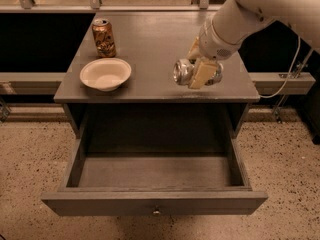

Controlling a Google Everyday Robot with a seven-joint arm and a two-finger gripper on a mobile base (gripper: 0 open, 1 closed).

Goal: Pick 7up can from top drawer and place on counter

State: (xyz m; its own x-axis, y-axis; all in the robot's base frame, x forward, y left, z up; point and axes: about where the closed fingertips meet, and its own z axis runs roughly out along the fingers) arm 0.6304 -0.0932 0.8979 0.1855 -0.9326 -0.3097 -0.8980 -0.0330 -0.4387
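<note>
My gripper (199,70) is shut on the 7up can (184,72), a silvery dented can held on its side, top end facing left. It hangs just above the front right part of the counter (155,39). The top drawer (155,184) is pulled open below, and its inside shows no objects. Its small metal knob (157,212) sits at the middle of the front panel. The white arm (260,9) reaches in from the upper right.
An orange-gold can (104,37) stands upright at the counter's back left. A white bowl (105,74) sits in front of it near the left front edge. A cable (290,69) hangs at the right of the cabinet. Speckled floor surrounds the drawer.
</note>
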